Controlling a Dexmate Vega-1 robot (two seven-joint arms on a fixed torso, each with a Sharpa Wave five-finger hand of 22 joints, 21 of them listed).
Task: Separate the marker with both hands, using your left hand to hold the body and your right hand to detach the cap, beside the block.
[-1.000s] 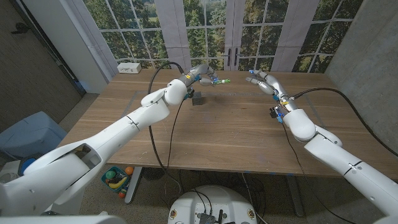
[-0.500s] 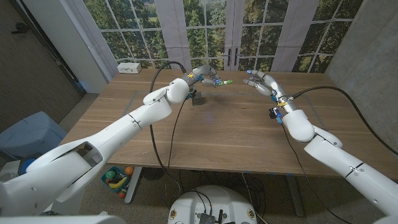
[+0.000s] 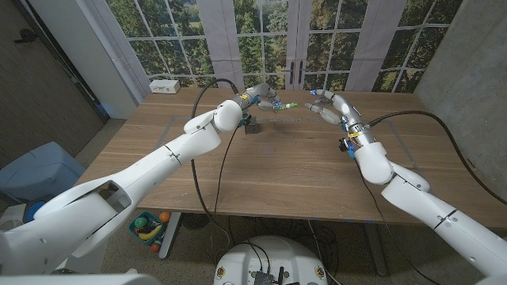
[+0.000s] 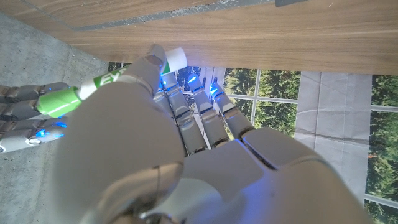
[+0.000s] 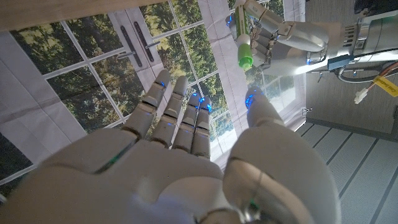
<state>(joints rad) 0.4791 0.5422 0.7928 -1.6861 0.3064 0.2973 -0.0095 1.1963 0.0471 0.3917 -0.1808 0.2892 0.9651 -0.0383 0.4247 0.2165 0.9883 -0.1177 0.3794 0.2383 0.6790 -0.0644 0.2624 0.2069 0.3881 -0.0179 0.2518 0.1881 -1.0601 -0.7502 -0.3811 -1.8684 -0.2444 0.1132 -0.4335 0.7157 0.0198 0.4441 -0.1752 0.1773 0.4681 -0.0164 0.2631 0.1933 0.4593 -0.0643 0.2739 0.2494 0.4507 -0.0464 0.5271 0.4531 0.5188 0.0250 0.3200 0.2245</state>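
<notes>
We see our left hand (image 3: pixel 260 98) holding the marker (image 3: pixel 283 105) up off the table (image 3: pixel 261 170) at the far side, just right of the small dark block (image 3: pixel 251 126), which sits on the wood below the hand; the fingers are clamped round the white body, and the green cap end juts out of the grip toward the right. In the left wrist view the same marker (image 4: pixel 93 86) runs across the hand (image 4: pixel 168 149), the green cap free of the fingers and the white tail showing at the other side of the grip.

Our right hand (image 3: pixel 329 104) is raised to the right of the marker, holding nothing, its fingers spread and reaching left toward the cap; from the right wrist view the fingers (image 5: pixel 171 109) stand apart, with the marker (image 5: pixel 244 45) ahead of them, cap end pointing their way.

The relation the coming move turns on, as we judge it: the marker's long axis lies roughly left to right, nearly level, with the cap facing the right hand, near it but with a gap still between; so the right hand need only travel left along that axis, close on the green cap, and pull rightward while the left holds the body firm.
</notes>
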